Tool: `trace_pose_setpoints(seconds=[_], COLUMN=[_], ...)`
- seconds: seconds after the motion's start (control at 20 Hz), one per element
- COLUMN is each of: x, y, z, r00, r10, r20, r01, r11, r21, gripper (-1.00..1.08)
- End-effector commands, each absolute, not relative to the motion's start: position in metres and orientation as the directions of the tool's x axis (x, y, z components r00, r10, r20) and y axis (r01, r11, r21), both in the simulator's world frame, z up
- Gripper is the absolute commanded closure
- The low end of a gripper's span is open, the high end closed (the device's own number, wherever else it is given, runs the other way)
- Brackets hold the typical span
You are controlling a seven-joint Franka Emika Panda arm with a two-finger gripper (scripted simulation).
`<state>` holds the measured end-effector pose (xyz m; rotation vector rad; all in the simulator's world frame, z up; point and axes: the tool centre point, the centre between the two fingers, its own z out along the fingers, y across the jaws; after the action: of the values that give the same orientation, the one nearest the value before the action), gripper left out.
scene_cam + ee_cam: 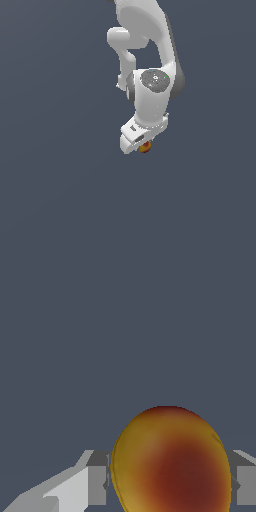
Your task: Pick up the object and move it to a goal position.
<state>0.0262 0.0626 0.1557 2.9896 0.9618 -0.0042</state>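
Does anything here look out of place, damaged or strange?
Nothing stands out. The ball sits between the gripper fingers, whole and unmarked apart from its red patch. Nothing else is in view.

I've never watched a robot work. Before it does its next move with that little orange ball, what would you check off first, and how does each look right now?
1. Ball sits between the two fingers in the wrist view: ok.
2. Fingers actually pressing on the ball: cannot tell; the contact is hidden behind it.
3. Gripper is right at the ball in the exterior view: ok.
4. Ball lifted off the floor or resting on it: cannot tell; the plain grey floor gives no shadow cue.
5. Nothing else near the arm to bump into: ok.
6. Goal position visible: not ok; no marker shows in either view.
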Motion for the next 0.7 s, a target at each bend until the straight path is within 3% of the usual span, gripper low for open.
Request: trace_pose_setpoints(seconds=[0.0, 0.65], x=[0.015, -0.045], y=[0.062, 0.062], z=[0.178, 0.301], r00=[0.812, 0.812], r10=[0.583, 0.583], r20=[-0.002, -0.002], r01=[0.583, 0.583], r11=[-0.812, -0.812], r21=[0.002, 0.001], gripper=[1.08, 1.08])
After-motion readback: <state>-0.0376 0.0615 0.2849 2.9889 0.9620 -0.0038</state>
